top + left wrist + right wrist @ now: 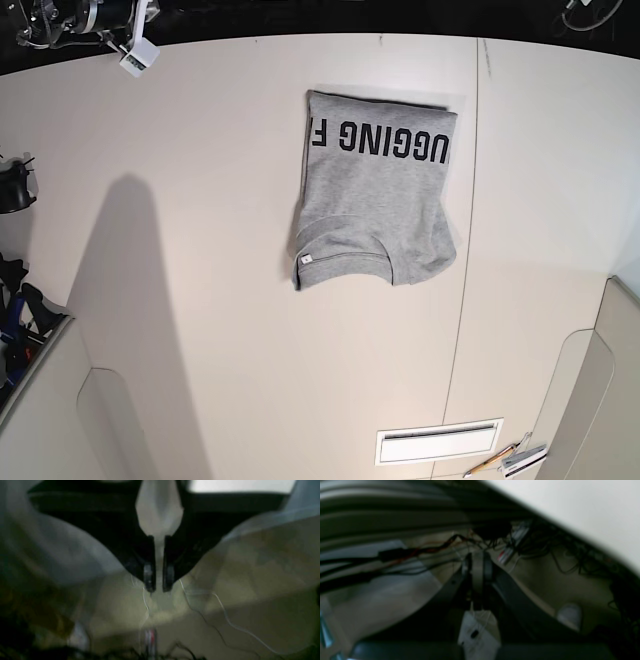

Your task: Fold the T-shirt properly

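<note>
We see the T-shirt (375, 195) lying folded on the white table (200, 350), upper centre in base view, black letters along its far edge, neck rib w/ small tag toward the near side. One claw shows at the top left edge in that view. Left gripper (159, 580), blurred, has its jaws nearly together w/ a slim gap, nothing between. Right gripper (477, 565) likewise, jaws close-set, over cables (415, 552), well apart from the shirt.

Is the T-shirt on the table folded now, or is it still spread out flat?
Folded. The T-shirt lies as a compact block on the table: no sleeves stick out, the black lettering is cut off at both edges, and the collar is at the near edge.
</note>
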